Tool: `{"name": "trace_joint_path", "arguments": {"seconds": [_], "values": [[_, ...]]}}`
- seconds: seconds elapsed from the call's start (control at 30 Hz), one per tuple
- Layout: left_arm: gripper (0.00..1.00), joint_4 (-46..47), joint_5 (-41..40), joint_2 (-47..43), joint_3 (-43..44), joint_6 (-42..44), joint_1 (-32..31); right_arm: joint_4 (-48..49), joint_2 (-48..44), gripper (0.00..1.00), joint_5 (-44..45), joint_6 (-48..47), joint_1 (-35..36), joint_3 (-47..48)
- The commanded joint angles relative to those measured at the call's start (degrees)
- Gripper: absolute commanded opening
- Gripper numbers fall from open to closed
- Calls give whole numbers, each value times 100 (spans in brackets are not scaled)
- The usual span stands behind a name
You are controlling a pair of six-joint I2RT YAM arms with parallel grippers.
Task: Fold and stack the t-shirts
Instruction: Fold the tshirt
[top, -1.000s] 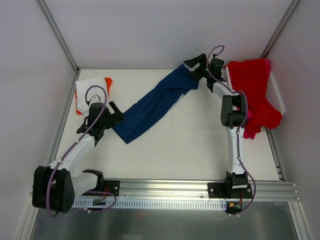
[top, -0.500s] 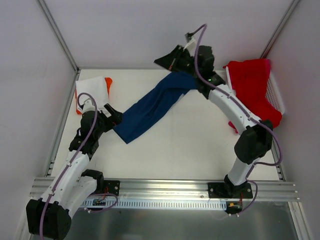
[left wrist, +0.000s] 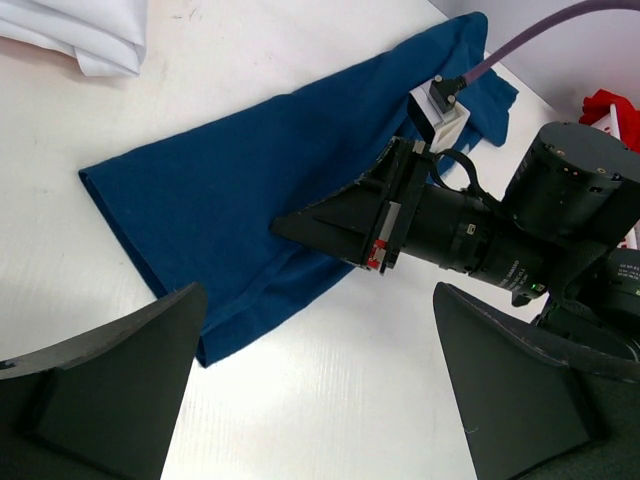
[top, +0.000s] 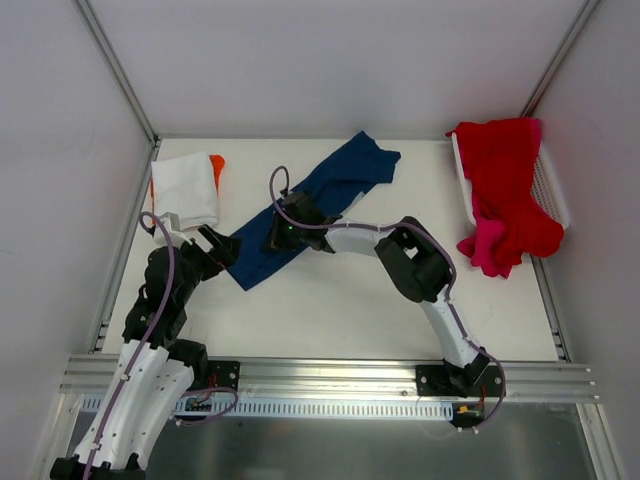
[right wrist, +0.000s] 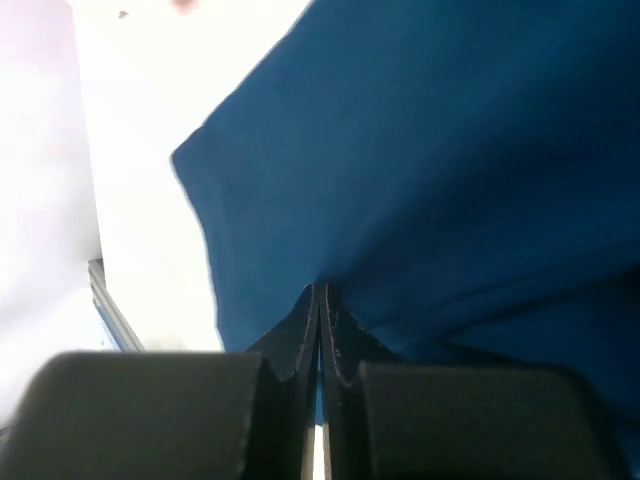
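White table (top: 350, 300) | navy t-shirt (top: 340, 180) | right fingers (right wrist: 296, 345) pinch its fold

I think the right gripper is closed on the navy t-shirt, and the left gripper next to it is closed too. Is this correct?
Not quite. The left gripper is open: the left wrist view shows its two fingers standing wide apart. The right gripper is indeed closed on the navy t-shirt.

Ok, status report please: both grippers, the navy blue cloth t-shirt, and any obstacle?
Left gripper open, by near end of navy blue cloth t-shirt. Right gripper shut, pinching that shirt. Shirt lies long and diagonal. Nothing else on it.
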Motion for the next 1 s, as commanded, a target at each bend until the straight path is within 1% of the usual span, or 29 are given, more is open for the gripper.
{"name": "trace_joint_path", "arguments": {"seconds": [0.0,0.23,0.37,0.5,0.57,0.6,0.63,0.7,0.73,0.8,0.83,0.9,0.97], "values": [[99,-296,-61,-195,-12,120,-42,199,21,0,285,109,173,240],[99,-384,-70,-266,-65,129,-42,225,22,0,487,66,306,117],[99,-428,-61,-336,-83,138,-42,286,-66,0,619,22,306,-313],[99,-472,0,-397,-100,111,-42,768,-233,1,610,48,297,-1051],[99,-507,18,-441,-83,129,-42,1006,-330,1,628,109,280,-1700],[99,-551,18,-467,-83,129,-42,1355,-417,0,593,153,236,-1946],[99,-569,18,-529,-83,137,-42,1576,-470,1,566,206,218,-2462],[99,-595,0,-582,-83,129,-42,2137,-619,0,540,390,183,-2966],[99,-604,-8,-608,-74,111,-42,2298,-681,1,540,426,192,-3421],[99,-604,-9,-591,-74,94,-42,2701,-813,0,522,584,192,-3854],[99,-613,0,-556,-74,76,-42,2869,-961,0,513,619,192,-4274],[99,-613,9,-503,-74,59,-42,3168,-1129,0,531,698,200,-4689],[99,-604,18,-441,-100,32,-42,3205,-1445,0,636,707,192,-5189]]}}
